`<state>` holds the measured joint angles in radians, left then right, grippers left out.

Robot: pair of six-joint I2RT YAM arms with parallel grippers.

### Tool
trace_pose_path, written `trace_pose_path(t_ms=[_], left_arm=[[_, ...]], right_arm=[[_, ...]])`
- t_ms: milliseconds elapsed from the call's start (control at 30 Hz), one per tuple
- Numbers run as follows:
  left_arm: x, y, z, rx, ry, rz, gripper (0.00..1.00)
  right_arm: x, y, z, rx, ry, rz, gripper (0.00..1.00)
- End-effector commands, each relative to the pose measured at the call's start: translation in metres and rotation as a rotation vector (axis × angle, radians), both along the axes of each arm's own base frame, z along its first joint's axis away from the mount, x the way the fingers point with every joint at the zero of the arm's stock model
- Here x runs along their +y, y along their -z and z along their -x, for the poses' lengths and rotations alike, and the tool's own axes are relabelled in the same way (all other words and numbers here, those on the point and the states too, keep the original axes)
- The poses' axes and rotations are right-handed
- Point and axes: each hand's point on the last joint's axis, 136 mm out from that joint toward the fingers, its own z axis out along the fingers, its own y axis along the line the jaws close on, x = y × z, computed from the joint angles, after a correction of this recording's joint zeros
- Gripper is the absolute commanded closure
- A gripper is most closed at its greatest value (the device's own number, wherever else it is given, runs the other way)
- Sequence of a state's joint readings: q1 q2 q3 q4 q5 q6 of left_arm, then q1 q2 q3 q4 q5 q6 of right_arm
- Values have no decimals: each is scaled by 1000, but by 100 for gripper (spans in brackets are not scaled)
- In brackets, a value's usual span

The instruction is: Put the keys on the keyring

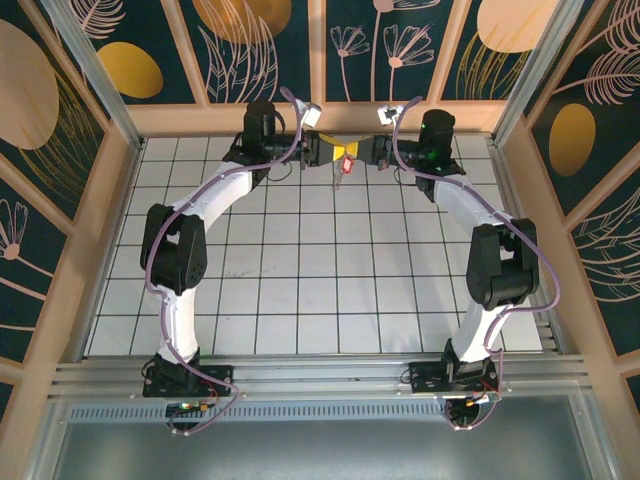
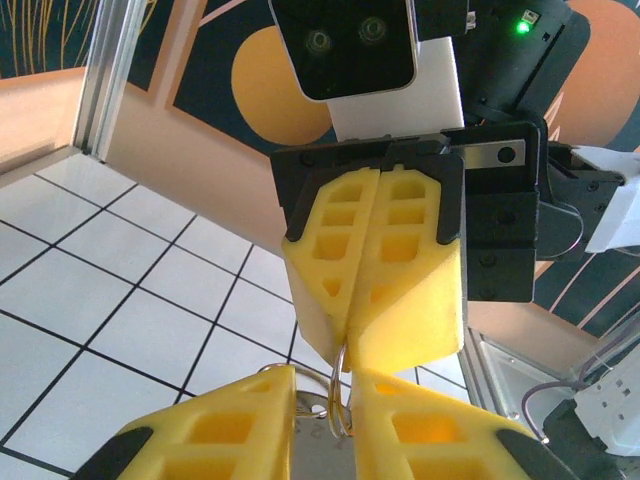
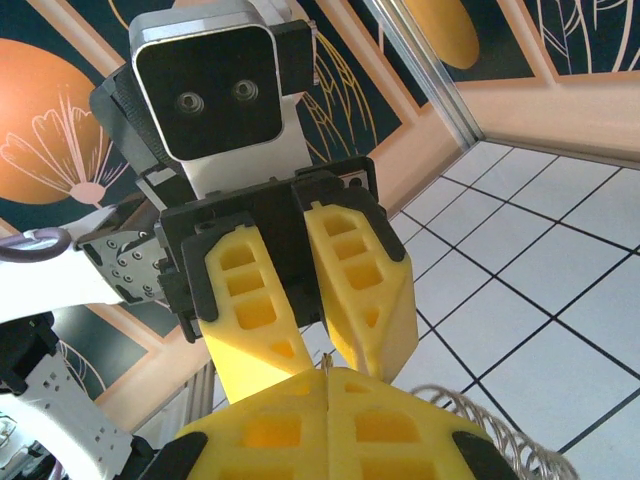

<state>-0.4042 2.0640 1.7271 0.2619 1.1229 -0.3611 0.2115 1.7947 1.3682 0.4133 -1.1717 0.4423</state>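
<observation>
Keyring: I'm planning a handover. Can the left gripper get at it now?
Probably yes. The keyring pokes out of the shut right gripper and already sits between the open jaws of the left gripper, with nothing in the way.

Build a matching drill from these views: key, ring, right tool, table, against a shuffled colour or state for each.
Things:
1. key
2. ring
3. right tool
4. table

Colour or state:
a. white with a dark grid
b. grey metal
c. shut on the ring
d. thin silvery wire

Pairs: 1-b, 2-d, 3-c, 4-a
</observation>
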Motion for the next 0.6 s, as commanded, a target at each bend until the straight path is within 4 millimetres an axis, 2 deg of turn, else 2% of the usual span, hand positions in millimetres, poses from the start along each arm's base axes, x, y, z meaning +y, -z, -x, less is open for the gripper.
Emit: trace_pose_path(t_ms=[0, 133, 300, 433, 500, 567], left_arm=[[-7, -9, 4, -35, 38, 24, 80], [-9, -9, 5, -36, 39, 25, 83], [-10, -10, 4, -36, 31, 39, 100], [-9, -16, 7, -35, 33, 74, 100], [-8, -19, 9, -36, 26, 93, 100], [-6, -21, 11, -42, 14, 107, 100]], right_arm=[[6, -17, 3, -86, -30, -13, 100], [6, -15, 3, -82, -31, -9, 100], [6, -14, 4, -81, -30, -9, 100], [5, -15, 4, -81, -20, -7, 100], [0, -17, 2, -85, 13, -6, 76], [-10, -22, 4, -98, 51, -21, 61]])
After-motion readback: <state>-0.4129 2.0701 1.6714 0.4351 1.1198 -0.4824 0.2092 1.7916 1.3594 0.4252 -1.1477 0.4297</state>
